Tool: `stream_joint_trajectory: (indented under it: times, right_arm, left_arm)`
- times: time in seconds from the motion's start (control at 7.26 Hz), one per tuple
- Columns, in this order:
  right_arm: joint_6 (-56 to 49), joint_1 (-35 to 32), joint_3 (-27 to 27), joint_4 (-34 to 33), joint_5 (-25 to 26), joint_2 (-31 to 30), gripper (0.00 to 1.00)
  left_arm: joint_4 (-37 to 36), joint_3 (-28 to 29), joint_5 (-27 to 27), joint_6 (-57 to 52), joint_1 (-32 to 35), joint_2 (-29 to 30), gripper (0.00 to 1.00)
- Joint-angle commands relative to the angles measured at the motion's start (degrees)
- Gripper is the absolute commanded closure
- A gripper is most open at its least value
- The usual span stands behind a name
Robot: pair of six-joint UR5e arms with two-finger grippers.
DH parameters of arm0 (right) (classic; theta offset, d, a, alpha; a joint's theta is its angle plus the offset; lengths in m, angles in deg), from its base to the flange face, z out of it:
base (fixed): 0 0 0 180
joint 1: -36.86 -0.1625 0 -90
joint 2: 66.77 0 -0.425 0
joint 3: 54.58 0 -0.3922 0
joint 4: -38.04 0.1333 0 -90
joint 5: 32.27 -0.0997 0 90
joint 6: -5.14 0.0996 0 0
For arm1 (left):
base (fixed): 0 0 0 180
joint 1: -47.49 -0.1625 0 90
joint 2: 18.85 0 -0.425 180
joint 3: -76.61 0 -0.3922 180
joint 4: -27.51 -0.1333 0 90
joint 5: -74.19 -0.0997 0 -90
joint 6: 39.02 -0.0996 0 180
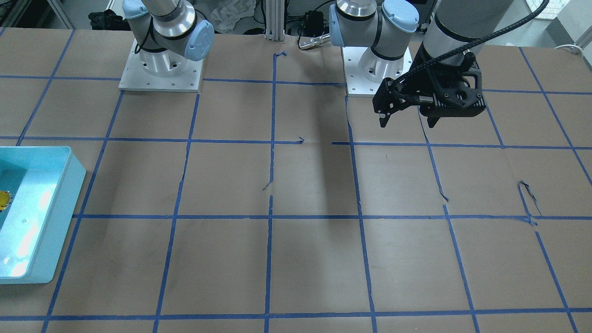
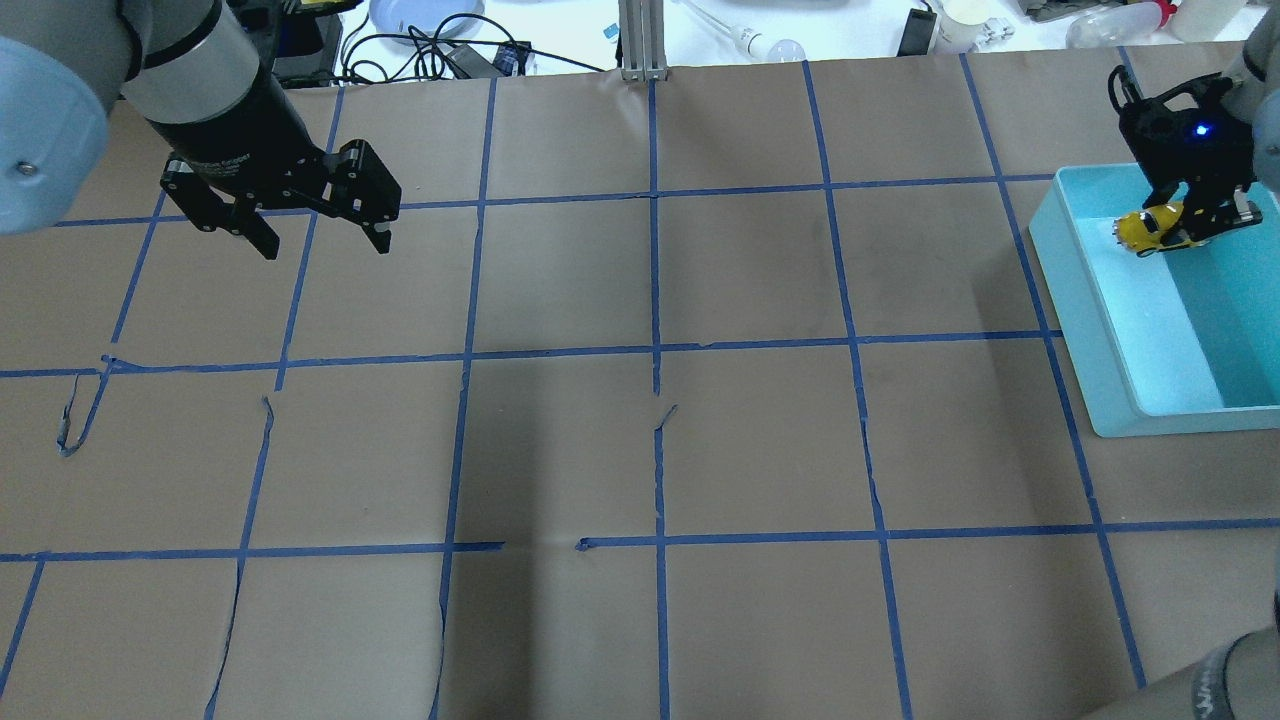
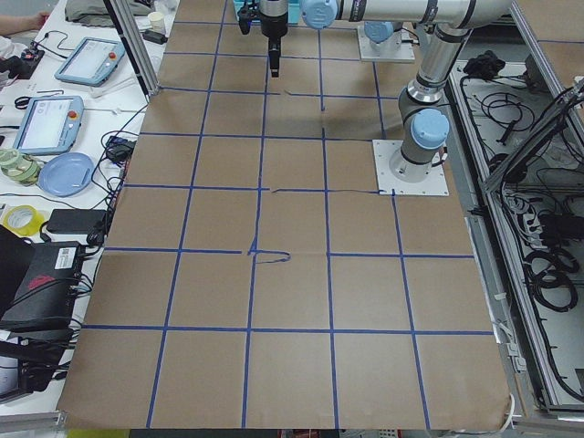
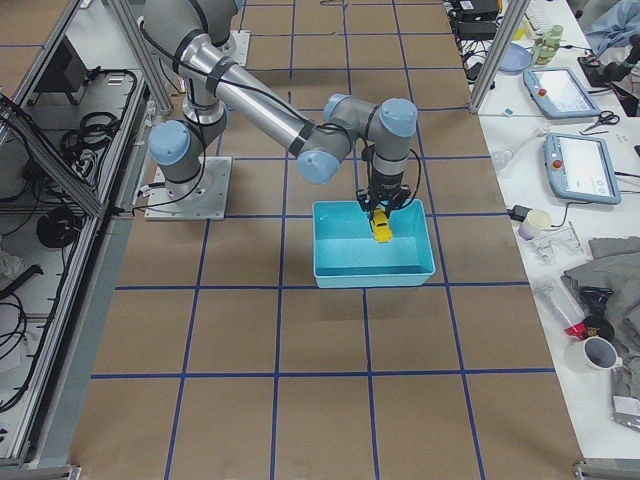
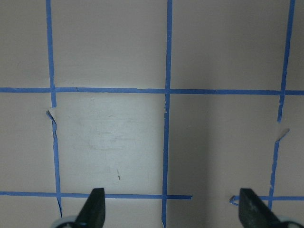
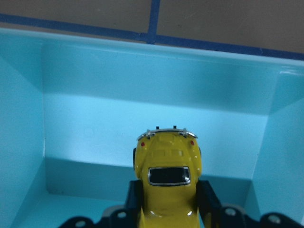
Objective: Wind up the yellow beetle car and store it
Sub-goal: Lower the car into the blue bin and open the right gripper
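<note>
Store step: right hand (image 2: pixel 1185 222) clamps car (image 2: pixel 1150 229) inside bin (image 2: pixel 1085 330). Next up, lower and let go. Left hand (image 2: pixel 326 247) apart, well off bin.

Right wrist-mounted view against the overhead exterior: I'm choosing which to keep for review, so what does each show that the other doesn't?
Only the right wrist-mounted view shows the yellow beetle car close up: dark window, silver bumper, red lights, facing the far wall of the teal bin. Only the overhead exterior shows the left pincer, open and far from the bin. Both show the right pincer shut on the car, within the bin's outline.
</note>
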Motion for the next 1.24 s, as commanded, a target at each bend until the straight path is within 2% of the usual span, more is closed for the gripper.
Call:
stream_joint_trajectory:
  times: [0.0, 0.55, 0.69, 1.1]
  right_arm:
    - [-1.1, 1.3, 0.3, -0.3, 0.1, 1.6, 0.93]
    - [0.1, 1.3, 0.1, -2.5, 1.2, 7.8, 0.93]
    - [3.5, 1.3, 0.2, -2.6, 3.0, 8.7, 0.93]
    - [3.8, 1.3, 0.4, -3.0, 2.8, 10.5, 0.92]
  left_arm:
    - [0.0, -0.1, 0.0, 0.0, 0.0, 0.0, 0.00]
    - [0.1, -0.2, 0.0, 0.0, 0.1, 0.0, 0.00]
    - [-0.1, -0.5, 0.0, 0.0, 0.1, 0.0, 0.00]
    - [-0.2, -0.6, 0.1, 0.0, 0.1, 0.0, 0.00]
